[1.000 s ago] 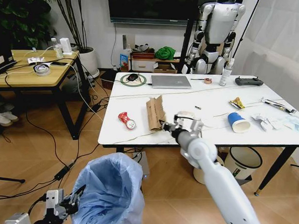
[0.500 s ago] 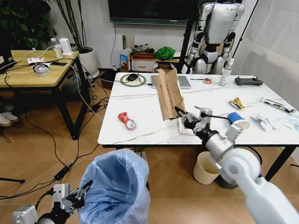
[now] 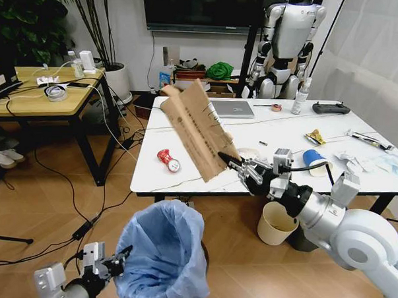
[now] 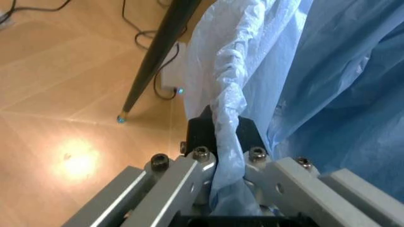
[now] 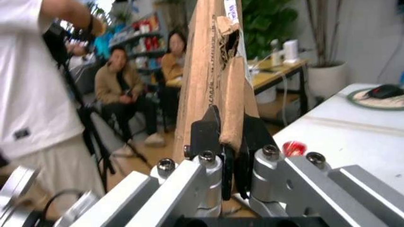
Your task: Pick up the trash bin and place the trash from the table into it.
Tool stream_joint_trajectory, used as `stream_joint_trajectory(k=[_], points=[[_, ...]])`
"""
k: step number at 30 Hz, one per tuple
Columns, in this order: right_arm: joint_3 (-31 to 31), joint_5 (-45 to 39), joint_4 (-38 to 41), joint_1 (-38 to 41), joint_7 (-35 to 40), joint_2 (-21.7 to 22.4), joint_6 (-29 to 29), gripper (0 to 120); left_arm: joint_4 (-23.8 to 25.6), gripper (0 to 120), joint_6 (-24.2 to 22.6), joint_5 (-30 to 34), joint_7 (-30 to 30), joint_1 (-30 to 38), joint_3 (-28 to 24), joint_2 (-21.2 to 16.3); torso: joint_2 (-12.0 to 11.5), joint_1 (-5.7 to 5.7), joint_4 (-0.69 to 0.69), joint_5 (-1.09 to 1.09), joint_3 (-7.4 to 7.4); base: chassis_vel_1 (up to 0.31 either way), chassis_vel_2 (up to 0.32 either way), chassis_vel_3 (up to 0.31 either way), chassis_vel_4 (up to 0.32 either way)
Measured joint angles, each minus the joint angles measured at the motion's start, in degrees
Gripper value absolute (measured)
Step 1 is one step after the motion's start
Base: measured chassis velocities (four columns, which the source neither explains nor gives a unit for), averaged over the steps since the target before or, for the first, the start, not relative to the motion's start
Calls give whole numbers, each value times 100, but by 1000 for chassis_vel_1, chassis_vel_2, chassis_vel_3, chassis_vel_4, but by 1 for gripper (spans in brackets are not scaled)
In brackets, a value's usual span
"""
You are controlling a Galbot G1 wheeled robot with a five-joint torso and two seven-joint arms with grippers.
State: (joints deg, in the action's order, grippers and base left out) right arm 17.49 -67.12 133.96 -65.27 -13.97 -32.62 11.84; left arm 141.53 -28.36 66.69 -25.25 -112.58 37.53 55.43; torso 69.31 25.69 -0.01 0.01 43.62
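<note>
Now, right gripper (image 3: 233, 164): clamped on the torn brown cardboard sheet (image 3: 195, 128), lifted above the white marble-look table (image 3: 279, 136); a second ago the sheet stood lower.
Right wrist view: fingers (image 5: 207, 134) pinch the cardboard's (image 5: 215, 71) edge; printing unreadable.
Left gripper (image 3: 113, 262): at 7 o'clock, gripping the blue-bagged trash bin (image 3: 164, 253).
Left wrist view: bag plastic (image 4: 230, 118) bunched between fingers (image 4: 196, 135).
Crushed red can (image 3: 167, 159): on table, 9 o'clock of the right gripper.

Right pincer (image 3: 230, 161) holding torn cardboard (image 3: 197, 129) above table (image 3: 279, 136), blue-bagged bin (image 3: 162, 256) below
</note>
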Motion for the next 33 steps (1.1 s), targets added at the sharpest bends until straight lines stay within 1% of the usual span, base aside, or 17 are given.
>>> stream_joint_trajectory(k=[1, 4, 7, 8, 11, 14, 15, 17, 20, 22, 23, 27, 33], points=[[0, 0, 0, 0, 0, 0, 0, 1, 0, 0, 0, 0, 0, 0, 0, 0, 0, 0, 0, 0, 0, 0, 0, 0, 0], [-389, 248, -79, 75, -141, 41, -9, 1, 3, 0, -97, 246, -157, 88, 92, -142, 0, 0, 0, 0, 0, 0, 0, 0, 0], [-779, 476, -173, 236, -239, -81, -32, 1, 4, 0, -108, 361, -163, 113, 243, -173, 0, 0, 1, -1, 0, 0, 0, 0, 0], [-779, 476, -173, 236, -239, -81, -32, 1, 4, 0, -108, 361, -163, 113, 243, -173, 0, 0, 1, -1, 0, 0, 0, 0, 0], [-1271, 744, -377, 488, -484, -466, -392, 1, -7, 0, -65, 376, 15, 111, 342, -129, 0, 0, 1, -1, 0, 0, 0, 0, 0], [-1489, 910, -531, 589, -651, -759, -591, 1, -27, 0, -43, 314, 94, 94, 363, -31, -1, 0, 2, -1, 0, 0, 0, 0, 0], [-1489, 910, -531, 589, -651, -759, -591, 1, -27, 0, -43, 314, 94, 94, 363, -31, -1, 0, 2, -1, 0, 0, 0, 0, 0], [-1687, 1034, -648, 656, -756, -1053, -735, 1, -42, 0, -38, 227, 116, 67, 364, 73, -1, 0, 2, 0, 0, 0, 0, 0, 0], [-1931, 1202, -764, 734, -851, -1191, -849, 1, -81, 0, -43, 185, 96, 65, 364, 125, 0, 0, 1, -2, 0, 0, 0, 0, 0], [-2199, 1351, -852, 776, -891, -1275, -912, 1, -165, 0, -76, 155, 84, 80, 371, 172, -1, 0, 1, -2, 0, 0, 0, 0, 0], [-2199, 1351, -852, 776, -891, -1275, -912, 1, -165, 0, -76, 155, 84, 80, 371, 172, -1, 0, 1, -2, 0, 0, 0, 0, 0], [-2645, 1687, -1053, 754, -944, -1502, -1010, 1, -279, 0, -127, 19, 71, 50, 384, 275, -1, 0, 1, -3, 0, 0, 0, 0, 0], [-2999, 2020, -1440, 798, -970, -1742, -1141, 1, -194, 0, -129, -36, 120, -21, 434, 350, -1, 0, 1, -2, 0, 0, 0, 0, 0]])
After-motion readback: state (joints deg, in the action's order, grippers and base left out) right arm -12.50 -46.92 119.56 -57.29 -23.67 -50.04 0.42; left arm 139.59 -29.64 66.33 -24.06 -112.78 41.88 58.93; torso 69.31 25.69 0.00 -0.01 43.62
